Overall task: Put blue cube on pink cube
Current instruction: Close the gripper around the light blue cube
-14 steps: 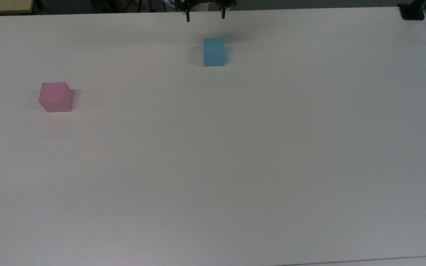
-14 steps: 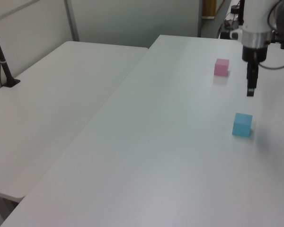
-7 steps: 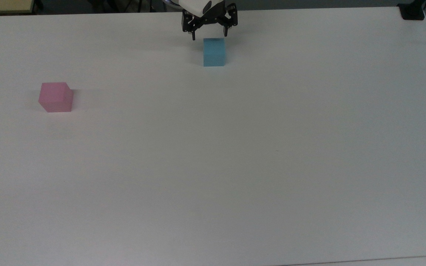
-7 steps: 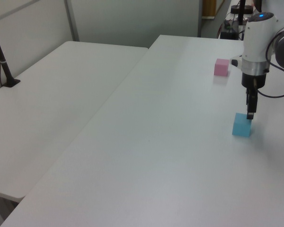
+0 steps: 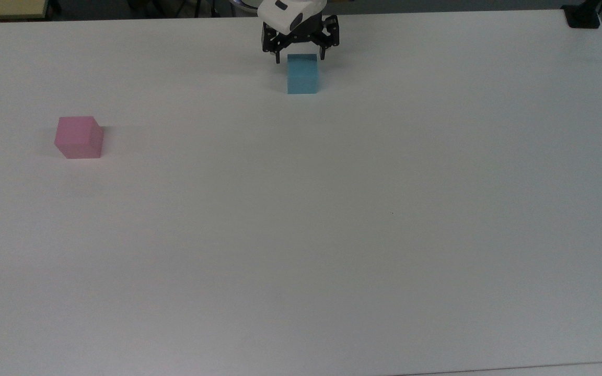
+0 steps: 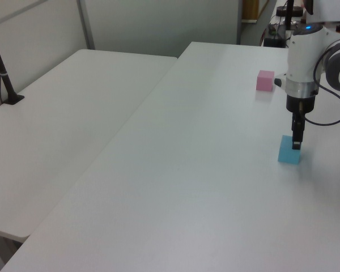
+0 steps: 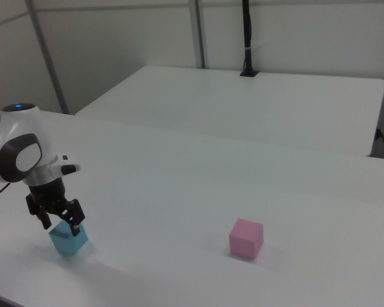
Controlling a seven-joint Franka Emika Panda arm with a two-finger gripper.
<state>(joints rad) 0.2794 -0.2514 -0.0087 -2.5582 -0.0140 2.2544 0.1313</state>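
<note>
The blue cube [image 5: 302, 73] is sitting flat on the white table [image 5: 332, 235], in the same spot it held a second ago, and the change is all above it. The gripper [image 5: 301, 56] is coming down over it: a second ago the fingers were hanging high and clear of the cube, half a second ago their tips were near its top edge, and now they are straddling its upper part, one tip on each side in the top view. The fingers are spread wide, wider than the cube, and no closing is showing yet. In the left view the gripper [image 6: 296, 144] is overlapping the cube's top [image 6: 289, 152], and in the right view the gripper [image 7: 61, 222] is sitting right over the blue cube [image 7: 68, 239], so the descent is looking nearly done.

For the task, this is meaning that the approach is giving way to the grasp. The cube is lying between the fingers rather than beside them, so a small further drop and a squeeze are probably all that is left before lifting. Whether the fingers are centred on the cube's sides is hard to judge; in the top view the cube is looking slightly nearer one tip.

The pink cube [image 5: 78, 137] is resting well apart from the fingers, toward the top view's left, untouched and with its top face free. The carry across and the placing are not yet begun.
</note>
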